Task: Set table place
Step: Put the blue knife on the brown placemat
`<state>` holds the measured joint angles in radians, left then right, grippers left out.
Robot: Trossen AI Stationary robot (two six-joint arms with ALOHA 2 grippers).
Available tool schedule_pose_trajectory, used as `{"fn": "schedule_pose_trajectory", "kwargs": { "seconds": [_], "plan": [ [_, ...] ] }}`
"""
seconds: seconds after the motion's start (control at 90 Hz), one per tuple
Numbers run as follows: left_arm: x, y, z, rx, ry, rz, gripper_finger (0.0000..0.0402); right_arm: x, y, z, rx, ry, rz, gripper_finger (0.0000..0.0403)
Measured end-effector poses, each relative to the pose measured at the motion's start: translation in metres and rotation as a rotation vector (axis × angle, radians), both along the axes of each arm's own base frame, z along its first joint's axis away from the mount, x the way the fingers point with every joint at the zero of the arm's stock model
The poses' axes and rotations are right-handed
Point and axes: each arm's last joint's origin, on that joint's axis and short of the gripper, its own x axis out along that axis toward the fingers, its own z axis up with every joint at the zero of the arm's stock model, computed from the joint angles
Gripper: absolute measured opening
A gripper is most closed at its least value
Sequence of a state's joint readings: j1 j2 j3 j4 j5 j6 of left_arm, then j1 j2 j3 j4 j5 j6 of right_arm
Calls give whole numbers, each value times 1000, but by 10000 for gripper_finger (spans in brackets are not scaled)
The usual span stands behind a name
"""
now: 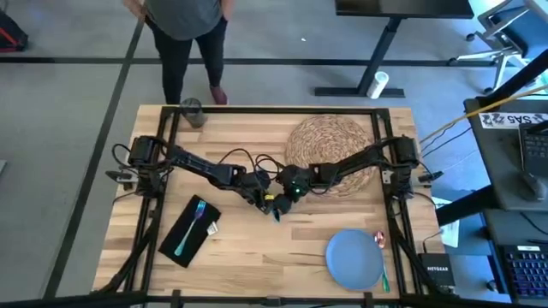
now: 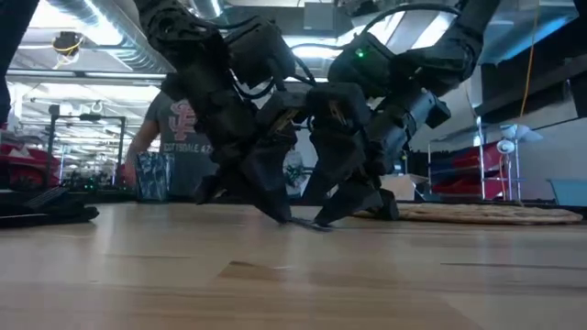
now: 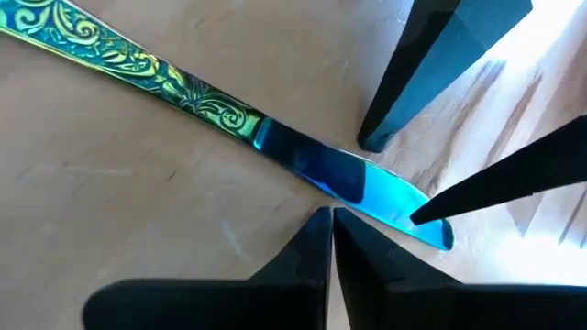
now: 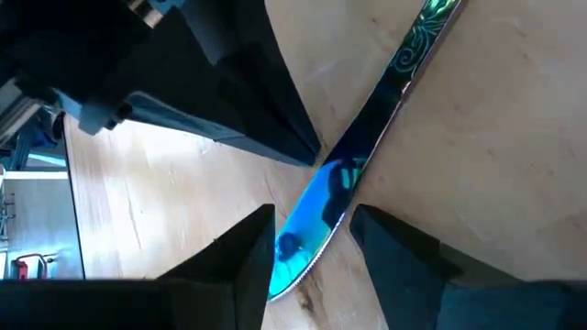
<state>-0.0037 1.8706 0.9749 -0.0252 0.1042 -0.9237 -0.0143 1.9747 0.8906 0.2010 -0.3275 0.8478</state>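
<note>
A workshop or lab, seemingly: exposed ceiling ducts (image 2: 101, 37) are running overhead, desks (image 1: 402, 10) and office chairs (image 1: 505, 34) are standing around on grey flooring.

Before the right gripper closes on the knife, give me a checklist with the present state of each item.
1. Right gripper open, one finger on each side of the knife blade: ok.
2. Knife lying flat on the table: ok.
3. Left gripper clear of the knife: not ok; it is shut, with its tips at the blade's edge.
4. Placemat on the table with nothing on it: ok.
5. Plate on the placemat: not ok; it lies near the table's right front corner.
6. Firm grip possible on the thin blade: cannot tell.
</note>
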Motion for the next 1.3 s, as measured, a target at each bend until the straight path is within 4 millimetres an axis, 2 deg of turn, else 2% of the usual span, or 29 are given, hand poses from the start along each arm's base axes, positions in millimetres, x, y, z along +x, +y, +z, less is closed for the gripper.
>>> {"fn": "schedule_pose_trajectory", "kwargs": {
  "seconds": [1.133, 1.3],
  "plan": [
    [4, 2, 1, 28, -46, -14, 0, -1, 1, 0, 16, -2, 30, 149],
    [5, 3, -3, 23, -43, -26, 0, -1, 1, 0, 13, -2, 29, 149]
  ]
}}
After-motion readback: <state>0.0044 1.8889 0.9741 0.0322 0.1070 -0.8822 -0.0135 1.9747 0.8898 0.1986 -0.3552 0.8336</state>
